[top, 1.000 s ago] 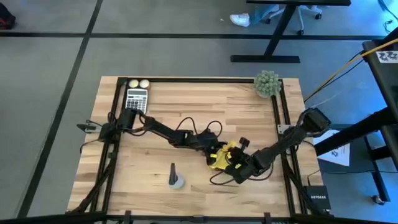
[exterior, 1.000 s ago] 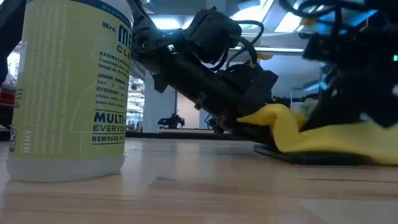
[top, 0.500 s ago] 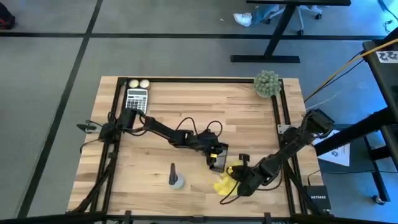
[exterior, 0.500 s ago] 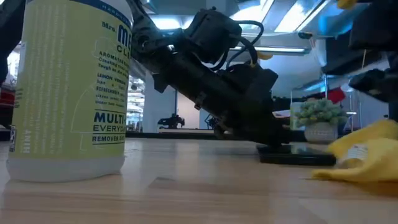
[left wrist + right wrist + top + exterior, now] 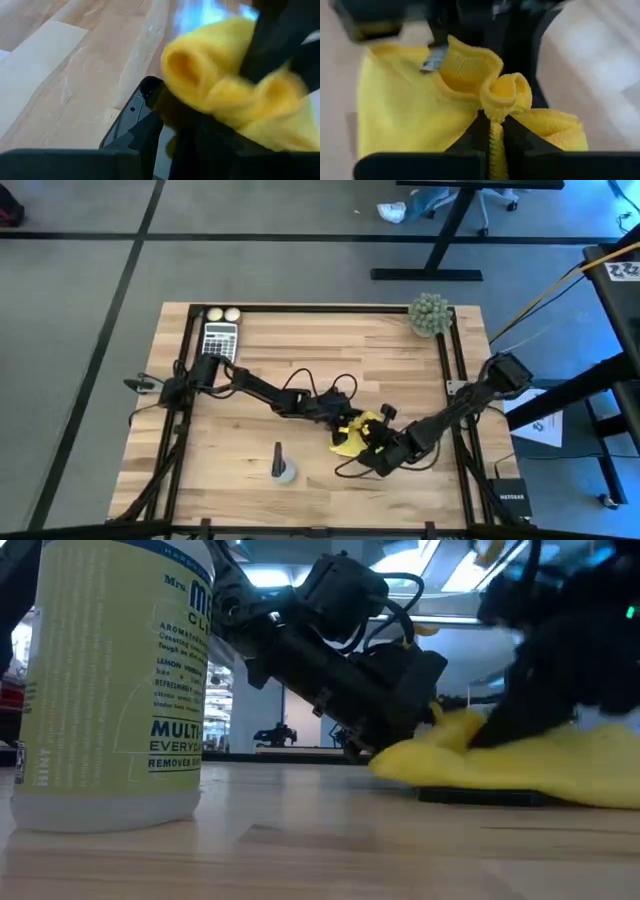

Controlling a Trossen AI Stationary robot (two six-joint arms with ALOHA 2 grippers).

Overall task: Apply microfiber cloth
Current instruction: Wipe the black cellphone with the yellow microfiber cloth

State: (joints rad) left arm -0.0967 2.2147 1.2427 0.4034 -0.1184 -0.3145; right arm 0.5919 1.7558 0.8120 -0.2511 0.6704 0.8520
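Note:
The yellow microfiber cloth (image 5: 352, 435) lies bunched over a black smartphone (image 5: 127, 117), which rests flat on the wooden table right of centre. My right gripper (image 5: 372, 442) stands over the cloth's near right side, shut on it. My left gripper (image 5: 338, 418) reaches in from the left, slanting down to the phone's left end, its fingers close together. In the low view the cloth (image 5: 520, 755) covers most of the phone (image 5: 480, 797), and only the phone's thin edge shows. My right gripper pinches a bunched fold of the cloth (image 5: 495, 107) between its two fingers, several layers gathered, coming from above at a slant. The rest of the cloth spreads slack over the phone and the table. My left gripper presses its slightly parted fingers (image 5: 150, 132) down on the phone's end beside the camera corner, slanting down from the table's left. The phone lies flat on the table.
A spray bottle (image 5: 283, 468) with a yellow-green label stands near the front edge, left of the grippers. A calculator (image 5: 219, 338) and two small balls (image 5: 223, 314) sit at the far left, a potted plant (image 5: 430, 313) at the far right corner. Black cables loop across the table's middle.
My right gripper dragged the cloth off the phone toward the near right, baring the screen, then drew it back toward the far left, so it covers the phone again. The phone stayed in place.

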